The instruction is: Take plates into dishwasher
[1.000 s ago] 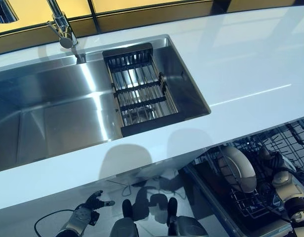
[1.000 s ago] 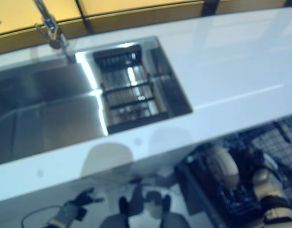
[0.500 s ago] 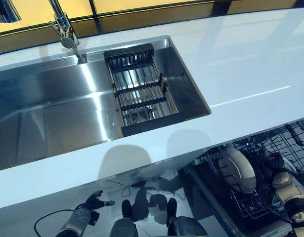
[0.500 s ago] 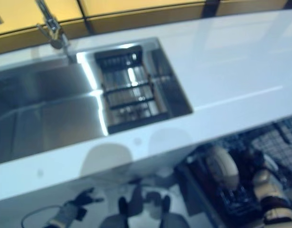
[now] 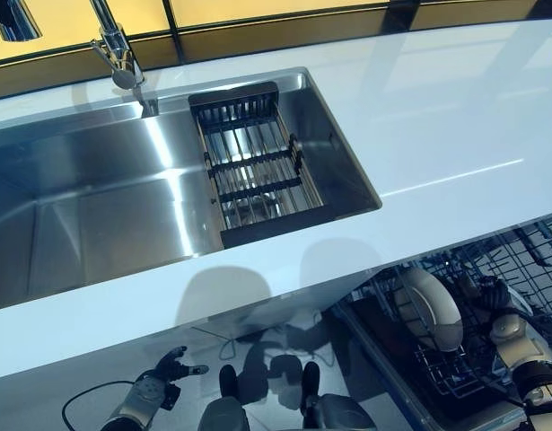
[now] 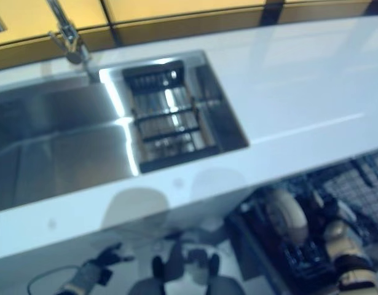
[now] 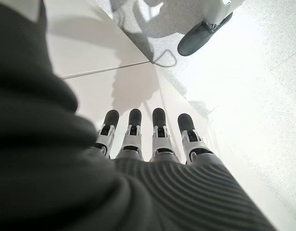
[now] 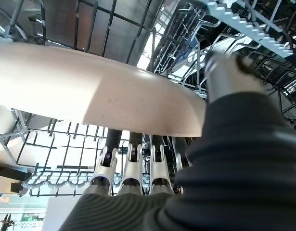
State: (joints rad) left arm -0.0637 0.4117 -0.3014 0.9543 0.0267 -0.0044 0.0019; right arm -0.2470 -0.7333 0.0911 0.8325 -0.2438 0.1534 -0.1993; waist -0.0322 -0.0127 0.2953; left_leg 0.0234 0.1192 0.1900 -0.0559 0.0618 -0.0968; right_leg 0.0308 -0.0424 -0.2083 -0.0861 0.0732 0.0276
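A cream, round plate stood on edge, tilted, among the dark wire tines of the open dishwasher rack below the bench's front edge, its smooth rim close against the wires.

A kitchen: steel sink with tap, white counter, open dishwasher rack.

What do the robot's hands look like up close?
Both look alike. The left hand has silver fingers in a row, each ending in a rounded dark tip, and a dark ribbed cover over its back and wrist. The right hand has the same silver fingers and the same dark ribbed cover.
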